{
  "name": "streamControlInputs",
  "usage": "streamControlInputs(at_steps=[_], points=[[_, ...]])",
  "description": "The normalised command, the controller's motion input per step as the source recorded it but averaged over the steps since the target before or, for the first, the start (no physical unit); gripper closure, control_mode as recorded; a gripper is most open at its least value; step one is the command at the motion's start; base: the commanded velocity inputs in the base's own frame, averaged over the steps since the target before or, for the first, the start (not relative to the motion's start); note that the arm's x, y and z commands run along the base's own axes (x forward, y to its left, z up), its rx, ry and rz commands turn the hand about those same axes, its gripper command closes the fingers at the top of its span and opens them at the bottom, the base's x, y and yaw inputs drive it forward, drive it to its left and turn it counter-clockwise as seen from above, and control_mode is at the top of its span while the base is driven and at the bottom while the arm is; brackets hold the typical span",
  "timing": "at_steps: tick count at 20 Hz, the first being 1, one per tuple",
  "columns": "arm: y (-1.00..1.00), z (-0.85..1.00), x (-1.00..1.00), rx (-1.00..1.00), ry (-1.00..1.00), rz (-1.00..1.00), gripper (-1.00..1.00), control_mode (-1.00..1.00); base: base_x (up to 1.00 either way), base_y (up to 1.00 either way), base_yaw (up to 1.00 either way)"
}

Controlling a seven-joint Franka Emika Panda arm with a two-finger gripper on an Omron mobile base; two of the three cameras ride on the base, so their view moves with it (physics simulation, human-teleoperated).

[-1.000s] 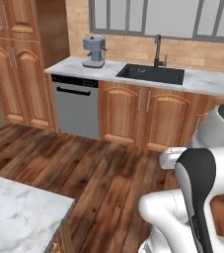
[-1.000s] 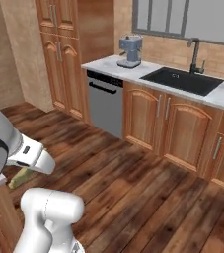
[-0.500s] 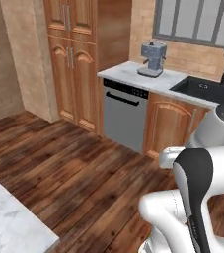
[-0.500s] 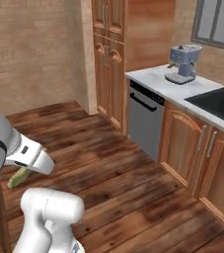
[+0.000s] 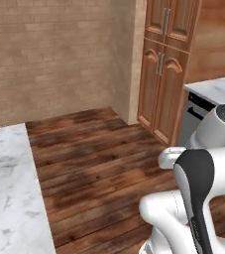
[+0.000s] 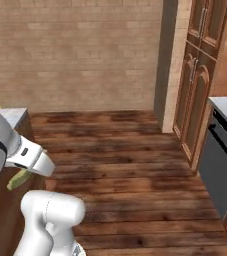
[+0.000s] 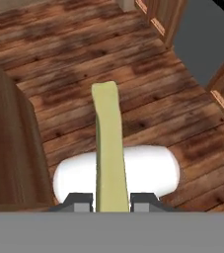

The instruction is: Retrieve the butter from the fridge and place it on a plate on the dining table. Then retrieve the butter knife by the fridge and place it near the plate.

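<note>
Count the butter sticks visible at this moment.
1. The butter is clamped in the tool, sticking out over the wooden floor; its end also shows in the right base view. Nothing suggests others.

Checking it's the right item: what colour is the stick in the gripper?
Olive-yellow butter, clearest in the hand view.

My white arm with dark joints (image 5: 198, 198) is folded close over my base, its upper links bulking at the lower right of the left base view. In the right base view my forearm angles down and to the right from the lower left. My two-finger gripper (image 7: 111, 201) is clamped tight, both small dark finger tips (image 7: 79, 201) pressed against the sides of the slim olive-yellow stick of butter (image 7: 108, 148), which juts straight out ahead of my hand, above my own white body.
</note>
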Motion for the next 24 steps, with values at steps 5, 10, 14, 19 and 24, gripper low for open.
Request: streamControlInputs(at_steps=[5,10,14,19,24], points=[[0.00,0.00,0.00,0.00,0.00,0.00,1.00,1.00,0.97,-0.46,0.65],[0.00,0.00,0.00,0.00,0.00,0.00,1.00,1.00,0.98,-0.68,0.60],[0.00,0.00,0.00,0.00,0.00,0.00,1.00,1.00,0.96,-0.82,0.54],[0.00,0.00,0.00,0.00,0.00,0.00,1.00,1.00,0.98,-0.82,0.48],[0.00,0.00,0.00,0.00,0.00,0.00,1.00,1.00,1.00,-0.52,0.44]])
